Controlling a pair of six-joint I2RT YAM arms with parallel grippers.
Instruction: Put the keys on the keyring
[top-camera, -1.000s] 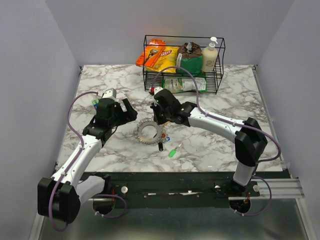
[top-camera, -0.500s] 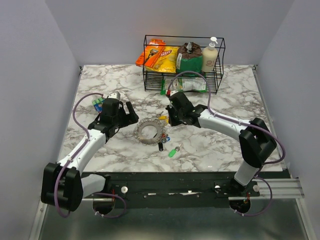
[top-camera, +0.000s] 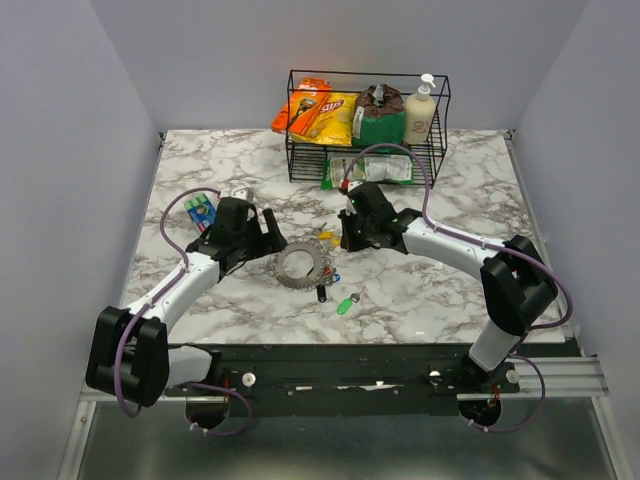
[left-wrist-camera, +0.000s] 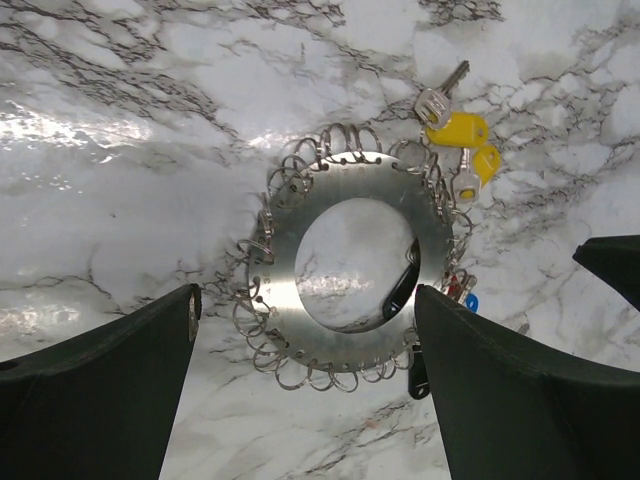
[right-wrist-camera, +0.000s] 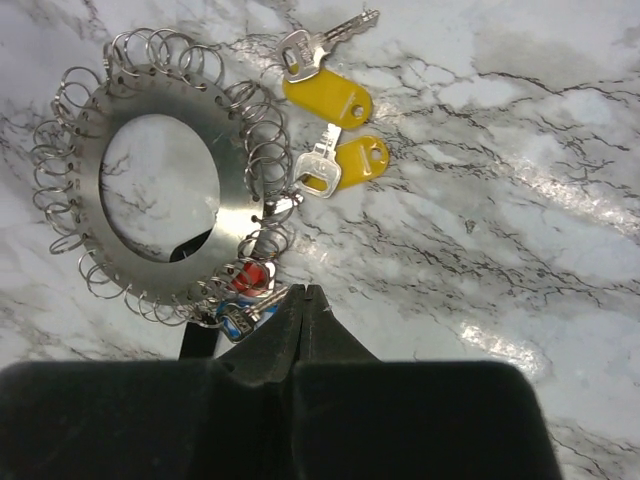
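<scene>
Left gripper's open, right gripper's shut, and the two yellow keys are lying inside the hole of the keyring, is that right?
Not quite: the two yellow keys lie outside the keyring, beside its rim, as the left wrist view shows. The left gripper is open and the right gripper shut, as said.

Silver keyring (left-wrist-camera: 280, 285), yellow keys (right-wrist-camera: 327, 101), green key (top-camera: 344, 304), grey-veined wht marble table (left-wrist-camera: 120, 150).
</scene>
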